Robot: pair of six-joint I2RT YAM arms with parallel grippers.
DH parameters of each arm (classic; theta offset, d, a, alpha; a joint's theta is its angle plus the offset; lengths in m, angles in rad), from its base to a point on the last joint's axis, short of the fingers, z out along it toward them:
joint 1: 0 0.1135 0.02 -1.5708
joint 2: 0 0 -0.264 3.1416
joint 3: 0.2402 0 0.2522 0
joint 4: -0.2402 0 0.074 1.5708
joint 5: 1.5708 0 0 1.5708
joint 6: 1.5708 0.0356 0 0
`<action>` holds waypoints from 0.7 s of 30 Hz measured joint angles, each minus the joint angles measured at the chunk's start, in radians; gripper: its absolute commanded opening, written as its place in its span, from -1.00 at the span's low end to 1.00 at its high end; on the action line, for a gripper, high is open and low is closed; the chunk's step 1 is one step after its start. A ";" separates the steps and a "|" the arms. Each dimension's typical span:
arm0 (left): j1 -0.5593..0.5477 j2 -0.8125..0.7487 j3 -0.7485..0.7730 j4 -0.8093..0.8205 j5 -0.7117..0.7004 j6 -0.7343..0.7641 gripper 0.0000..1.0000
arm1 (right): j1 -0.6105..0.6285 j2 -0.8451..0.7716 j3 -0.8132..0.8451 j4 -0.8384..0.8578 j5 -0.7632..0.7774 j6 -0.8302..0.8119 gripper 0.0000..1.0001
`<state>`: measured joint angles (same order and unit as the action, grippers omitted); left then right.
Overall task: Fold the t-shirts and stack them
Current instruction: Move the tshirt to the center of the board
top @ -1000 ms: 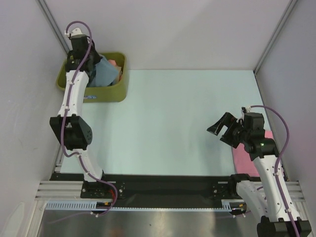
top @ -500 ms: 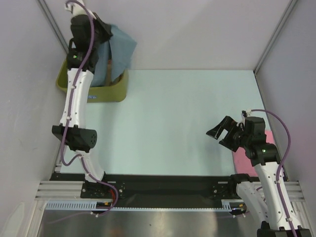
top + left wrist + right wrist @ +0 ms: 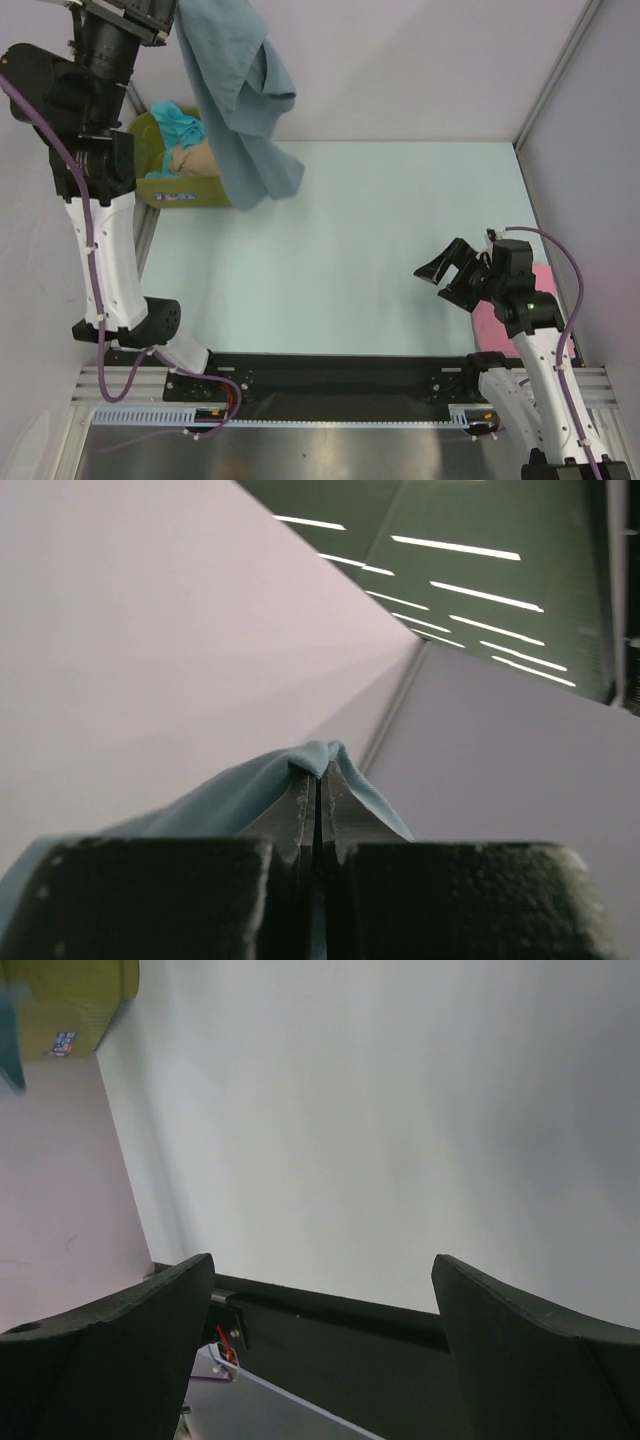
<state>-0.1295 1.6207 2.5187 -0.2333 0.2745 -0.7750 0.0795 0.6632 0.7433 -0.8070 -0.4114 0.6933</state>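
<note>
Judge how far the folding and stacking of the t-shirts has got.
Done: at most the pink shirt at the right edge of the table; its folds are hidden. In hand: the grey-blue shirt hangs from the shut left pincer. Left: a teal shirt and a beige shirt in the tub; right pincer open, empty.

The grey-blue t-shirt (image 3: 235, 100) is soft matt cloth, the olive tub (image 3: 205, 190) smooth plastic, the table (image 3: 380, 220) matt.
</note>
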 measured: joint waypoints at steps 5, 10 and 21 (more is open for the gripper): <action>-0.034 -0.040 -0.041 0.032 0.108 -0.062 -0.99 | 0.001 -0.008 -0.028 0.013 -0.009 0.023 0.95; -0.117 -0.158 -0.370 0.003 0.177 -0.035 -0.99 | 0.002 -0.001 -0.032 0.021 -0.016 0.032 0.96; -0.333 0.105 -0.793 -0.360 0.008 0.223 0.99 | 0.101 0.143 0.000 0.031 0.003 0.013 0.93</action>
<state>-0.4629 1.7256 1.7256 -0.5938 0.2825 -0.5518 0.1802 0.8059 0.7429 -0.7761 -0.4080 0.7063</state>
